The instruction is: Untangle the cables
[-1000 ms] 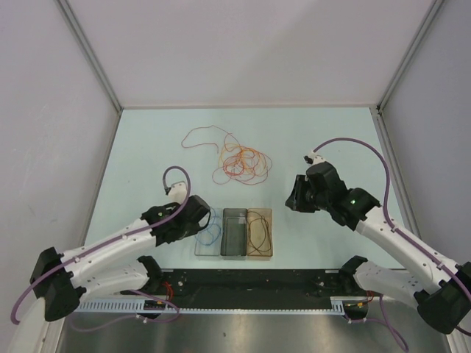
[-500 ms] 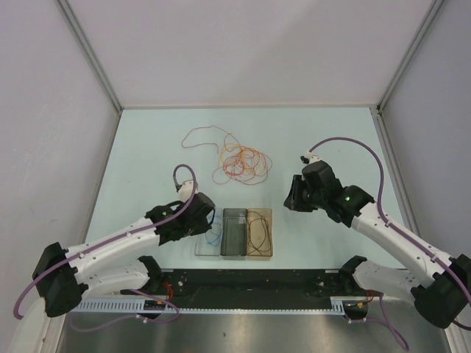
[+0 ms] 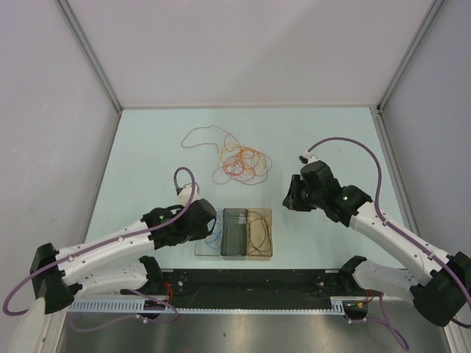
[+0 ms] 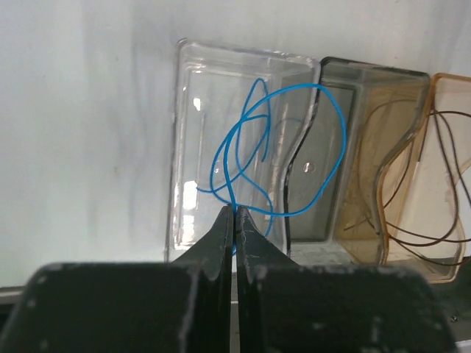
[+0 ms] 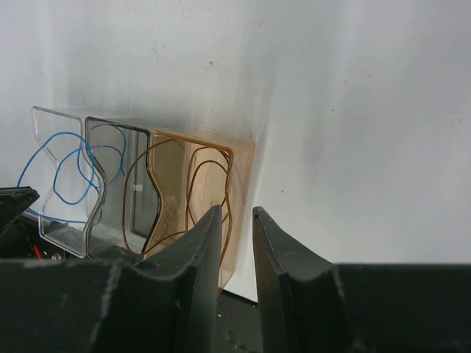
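A: Left wrist view first: what have the left fingers [image 4: 221, 239] got?
B: They are pressed together on the blue cable [image 4: 344, 136], whose loops hang over the clear tray [image 4: 184, 147] and the grey tray [image 4: 383, 77].
A: And the right fingers [image 5: 206, 243]?
B: Slightly parted with nothing between them, near the amber tray [image 5: 243, 158], where a brown cable [image 4: 423, 237] lies.
A: The rest?
B: Red and orange cables [image 3: 239, 163] lie tangled farther back on the tabletop [image 3: 331, 132].

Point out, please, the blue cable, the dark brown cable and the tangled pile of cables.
blue cable [image 4: 344, 140], left wrist view, right-hand arc of its loop
dark brown cable [image 4: 427, 237], left wrist view, lowest stretch of its loop
tangled pile of cables [image 3: 239, 163], top external view, dense red and orange middle
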